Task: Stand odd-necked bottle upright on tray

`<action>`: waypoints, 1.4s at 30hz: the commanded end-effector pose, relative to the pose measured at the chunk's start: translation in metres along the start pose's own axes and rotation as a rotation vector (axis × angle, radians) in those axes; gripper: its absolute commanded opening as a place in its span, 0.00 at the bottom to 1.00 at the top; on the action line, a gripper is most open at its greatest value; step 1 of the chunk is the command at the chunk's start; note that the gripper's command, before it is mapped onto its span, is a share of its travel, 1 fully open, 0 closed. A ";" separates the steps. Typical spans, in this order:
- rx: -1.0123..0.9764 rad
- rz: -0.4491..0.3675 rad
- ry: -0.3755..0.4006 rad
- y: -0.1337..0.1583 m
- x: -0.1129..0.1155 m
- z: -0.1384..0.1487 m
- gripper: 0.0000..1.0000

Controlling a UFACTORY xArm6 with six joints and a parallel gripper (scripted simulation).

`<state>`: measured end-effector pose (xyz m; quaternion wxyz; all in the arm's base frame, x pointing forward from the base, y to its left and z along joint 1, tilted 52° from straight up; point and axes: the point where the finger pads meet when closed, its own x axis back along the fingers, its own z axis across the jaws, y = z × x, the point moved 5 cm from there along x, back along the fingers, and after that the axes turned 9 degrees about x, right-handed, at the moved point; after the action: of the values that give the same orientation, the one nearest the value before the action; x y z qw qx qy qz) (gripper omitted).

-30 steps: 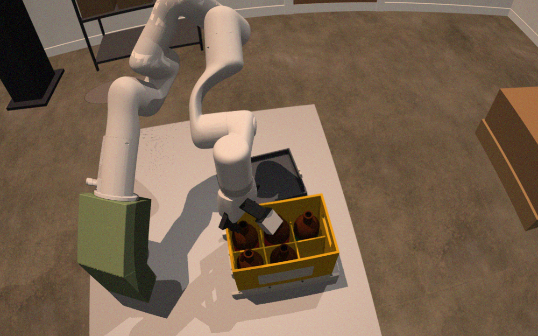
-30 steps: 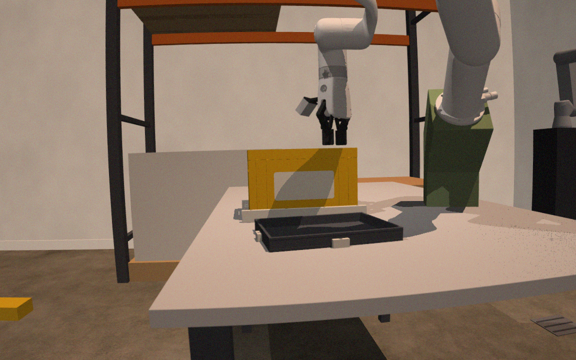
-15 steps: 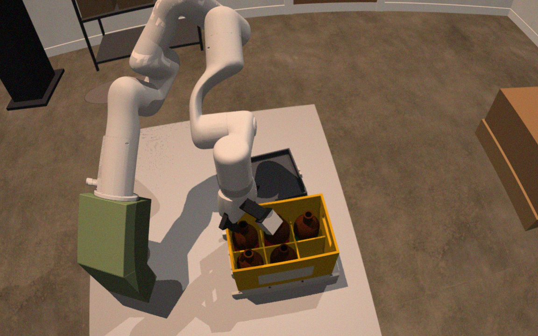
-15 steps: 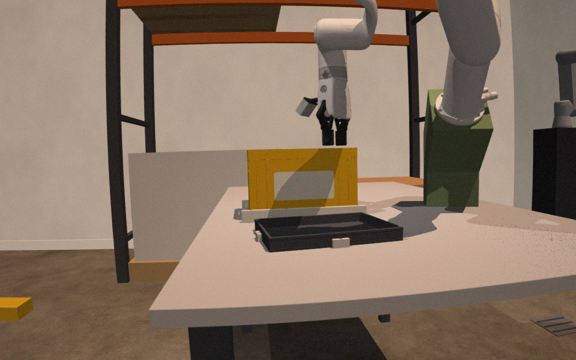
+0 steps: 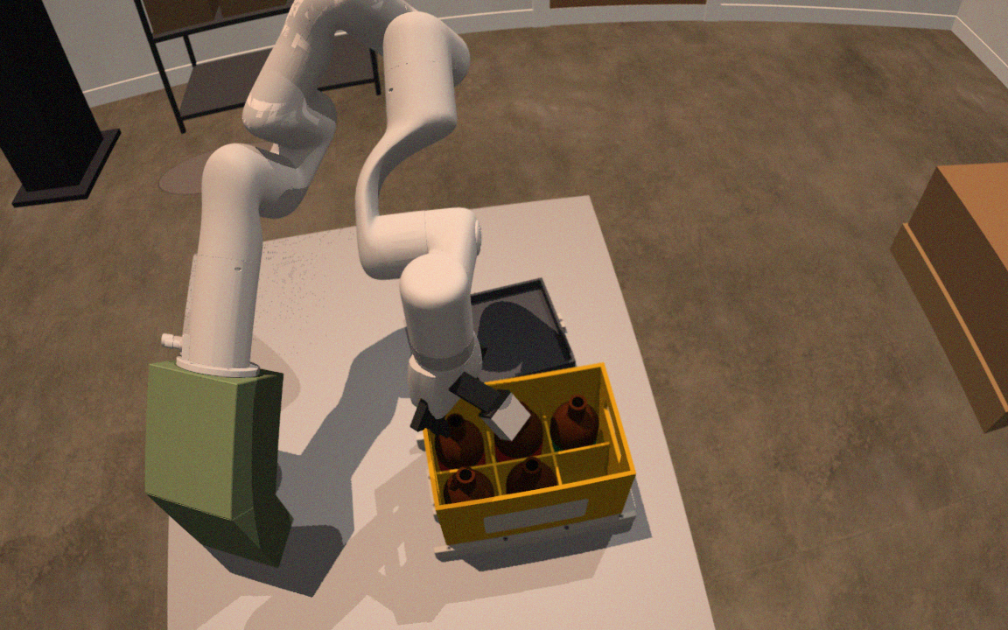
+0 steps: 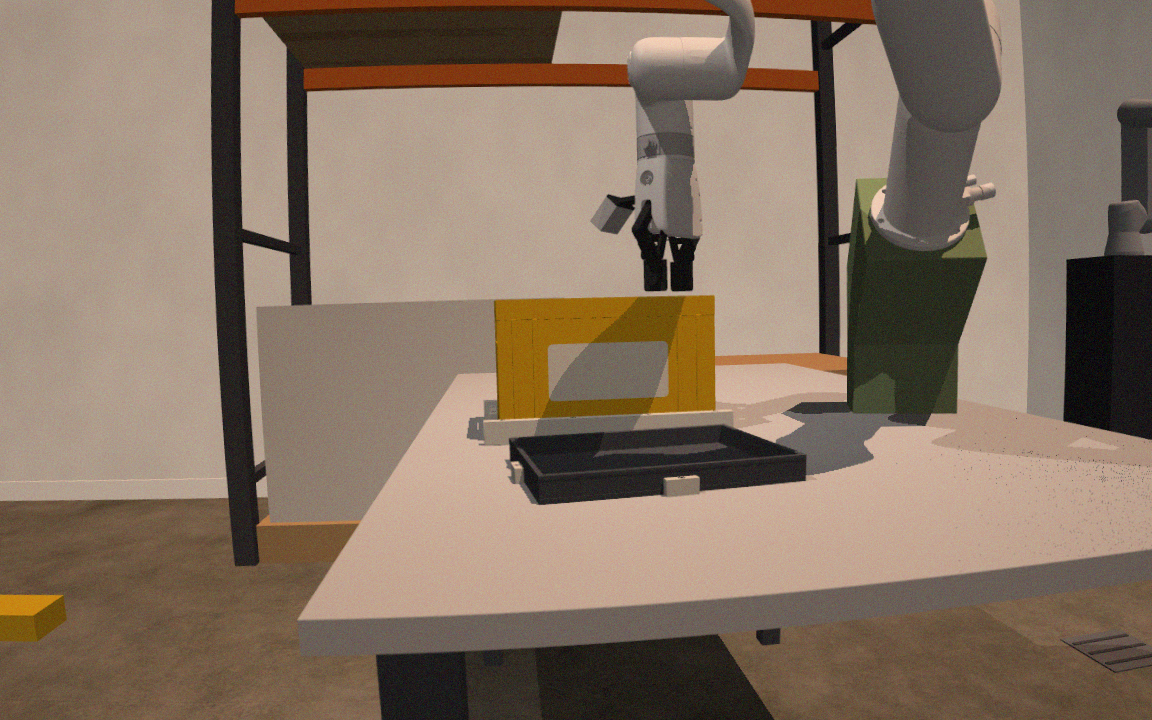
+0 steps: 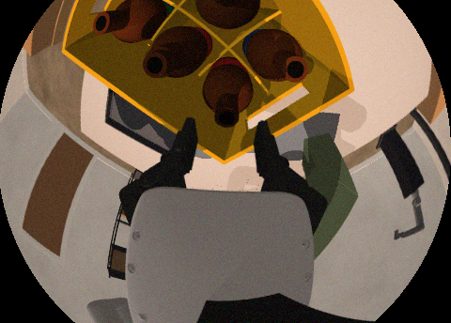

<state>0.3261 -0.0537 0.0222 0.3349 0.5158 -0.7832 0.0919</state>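
Note:
A yellow crate (image 5: 522, 459) with six cells stands on the table and holds several brown bottles. The bottles stand upright in their cells, one of them in the corner cell (image 5: 458, 438) nearest the arm. My gripper (image 6: 668, 277) hangs open and empty just above the crate's rim, over that corner bottle. In the wrist view the fingers stand on either side of that bottle's mouth (image 7: 227, 115), still above it. The black tray (image 5: 521, 325) lies empty next to the crate; it also shows in the exterior view (image 6: 656, 458). One bottle (image 5: 521, 442) is partly hidden by the wrist camera.
The arm's green base (image 5: 213, 454) stands at the table's left edge. One crate cell (image 5: 590, 465) at the front right is empty. A brown box (image 5: 993, 282) sits on the floor, far to the right.

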 end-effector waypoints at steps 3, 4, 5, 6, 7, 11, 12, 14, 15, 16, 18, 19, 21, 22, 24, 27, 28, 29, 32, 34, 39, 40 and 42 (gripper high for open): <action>0.001 0.002 0.000 -0.001 0.001 0.000 0.65; 0.001 0.002 0.000 -0.001 0.001 0.000 0.65; 0.001 0.002 0.000 -0.001 0.001 0.000 0.65; 0.001 0.002 0.000 -0.001 0.001 0.000 0.65; 0.001 0.002 0.000 -0.001 0.001 0.000 0.65; 0.001 0.002 0.000 -0.001 0.001 0.000 0.65; 0.001 0.002 0.000 -0.001 0.001 0.000 0.65; 0.001 0.002 0.000 -0.001 0.001 0.000 0.65; 0.001 0.002 0.000 -0.001 0.001 0.000 0.65; 0.001 0.002 0.000 -0.001 0.001 0.000 0.65; 0.001 0.002 0.000 -0.001 0.001 0.000 0.65; 0.001 0.002 0.000 -0.001 0.001 0.000 0.65; 0.001 0.002 0.000 -0.001 0.001 0.000 0.65; 0.001 0.002 0.000 -0.001 0.001 0.000 0.65; 0.001 0.002 0.000 -0.001 0.001 0.000 0.65; 0.001 0.002 0.000 -0.001 0.000 0.000 0.65; 0.001 0.002 0.000 -0.001 0.000 0.000 0.65; 0.001 0.002 0.000 -0.001 0.000 0.000 0.65; 0.001 0.002 0.000 -0.001 -0.002 0.000 0.65; 0.001 0.002 0.000 -0.001 -0.003 0.000 0.65; 0.001 0.002 0.000 -0.001 -0.005 0.000 0.65; 0.001 0.002 0.000 -0.001 -0.006 0.000 0.65; 0.001 0.002 0.000 -0.001 -0.008 0.000 0.65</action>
<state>0.3281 -0.0491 0.0182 0.3349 0.5158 -0.7832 0.0920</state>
